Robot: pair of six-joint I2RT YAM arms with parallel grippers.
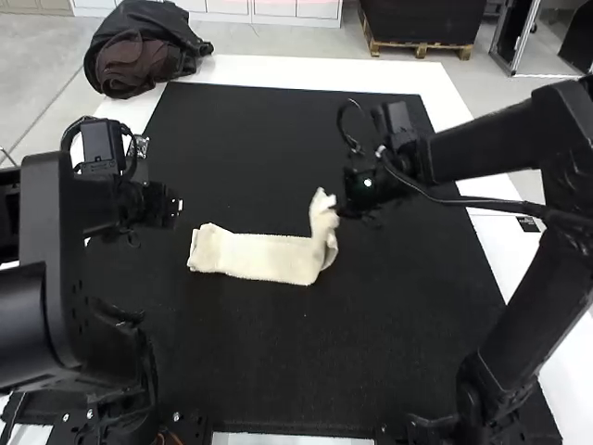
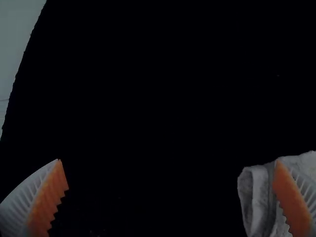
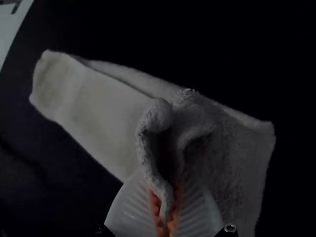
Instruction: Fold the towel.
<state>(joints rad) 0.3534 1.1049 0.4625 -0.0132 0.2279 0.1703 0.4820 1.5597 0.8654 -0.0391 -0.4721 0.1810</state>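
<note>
The cream towel (image 1: pixel 255 257) lies as a narrow, layered strip across the black mat, its right end lifted. At that raised end is my right gripper (image 1: pixel 339 211). In the right wrist view, my right gripper (image 3: pixel 167 202) is shut on a folded edge of the towel (image 3: pixel 98 94), with layers showing beyond the pinch. My left gripper (image 1: pixel 176 206) is above the mat, up and left of the towel's left end. Seen from the left wrist, my left gripper (image 2: pixel 170 197) stands open, and the towel's layered end (image 2: pixel 259 197) appears beside one finger.
A black mat (image 1: pixel 278 371) covers most of the white table (image 1: pixel 324 71). A dark bag or jacket (image 1: pixel 139 51) rests at the table's far left corner.
</note>
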